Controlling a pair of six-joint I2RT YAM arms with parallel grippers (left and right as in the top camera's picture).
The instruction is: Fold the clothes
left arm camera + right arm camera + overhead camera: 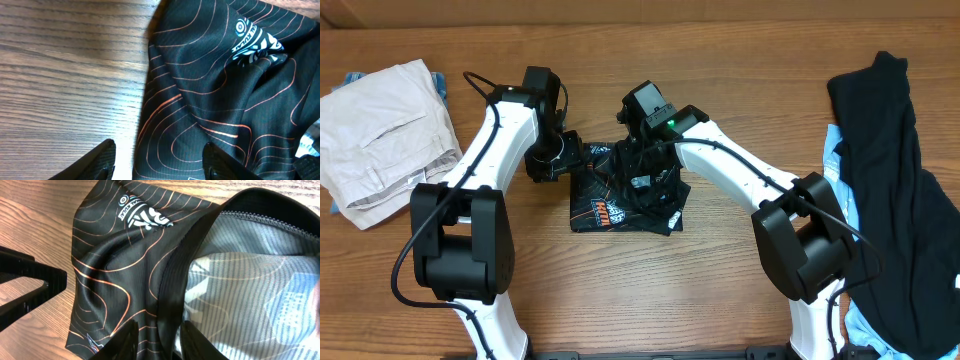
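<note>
1. The jersey [620, 205] is a crumpled black lump in the middle of the wooden table [720, 300], sitting between the two arms. It has thin orange contour lines all over, a round white logo [252, 40], and an orange-and-white logo [610, 212] near the front edge.
2. Left gripper [160, 162]: the fingers are spread wide and it's got nothing. The jersey's edge just lies on the table between them.
3. Right gripper [159, 340]: the fingers are pulled in close with a thick black hem fold running between them. Doesn't look pinched yet to me.
4. Only the right wrist view gets the inside of the jersey. The cloth is opened up there, showing grey striped lining [250, 280] with a pale blue label [295, 305].
5. Only the overhead gets the surroundings. There are beige trousers [385, 135] far left and a black garment [885, 180] over light blue cloth [865, 320] far right, both well apart from the jersey.
</note>
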